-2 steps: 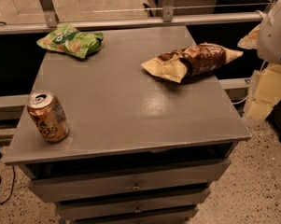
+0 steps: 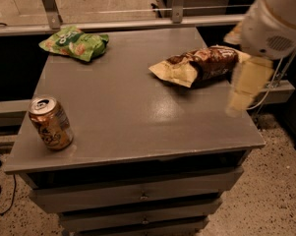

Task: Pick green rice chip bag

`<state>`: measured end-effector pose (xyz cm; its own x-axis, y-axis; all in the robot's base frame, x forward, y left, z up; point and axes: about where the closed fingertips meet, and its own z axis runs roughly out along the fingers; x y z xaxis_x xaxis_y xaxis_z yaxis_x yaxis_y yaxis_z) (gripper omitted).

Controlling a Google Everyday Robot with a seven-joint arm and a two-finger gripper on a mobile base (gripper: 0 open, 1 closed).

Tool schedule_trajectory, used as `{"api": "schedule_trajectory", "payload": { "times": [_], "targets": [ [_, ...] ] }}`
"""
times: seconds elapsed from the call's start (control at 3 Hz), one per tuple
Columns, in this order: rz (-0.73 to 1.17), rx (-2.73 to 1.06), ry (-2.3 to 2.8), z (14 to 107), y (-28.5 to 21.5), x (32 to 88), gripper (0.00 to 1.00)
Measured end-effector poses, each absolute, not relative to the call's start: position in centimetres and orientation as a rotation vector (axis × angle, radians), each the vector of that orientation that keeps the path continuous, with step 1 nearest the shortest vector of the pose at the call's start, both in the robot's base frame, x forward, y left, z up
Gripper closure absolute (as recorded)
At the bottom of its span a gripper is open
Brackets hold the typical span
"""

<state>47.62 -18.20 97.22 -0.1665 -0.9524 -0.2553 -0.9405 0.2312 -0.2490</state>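
Camera view: green rice chip bag (image 2: 74,43) lies at 11 o'clock on the grey cabinet top (image 2: 133,112), near the back edge. Gripper (image 2: 242,92) hangs at 3 o'clock over the right edge, just beside the brown bag (image 2: 199,65), well apart from the green one. Gripper state: open. Soda can (image 2: 50,122) stands upright at 8 o'clock.

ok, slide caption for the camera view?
Gripper hangs at the right of the table, by the brown bag; green rice chip bag lies far-left, soda can front-left.
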Motion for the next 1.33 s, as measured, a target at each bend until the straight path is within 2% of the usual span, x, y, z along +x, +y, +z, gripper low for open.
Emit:
{"api": "schedule_trajectory", "payload": {
  "times": [0.67, 1.0, 1.33],
  "targets": [
    [0.125, -1.768, 1.978, 94.4, -4.9, 60.6, 0.00],
    [0.128, -1.767, 1.974, 94.4, -4.7, 60.6, 0.00],
    [0.142, -1.709, 1.944, 93.6, -2.4, 63.8, 0.00]
  ]
}}
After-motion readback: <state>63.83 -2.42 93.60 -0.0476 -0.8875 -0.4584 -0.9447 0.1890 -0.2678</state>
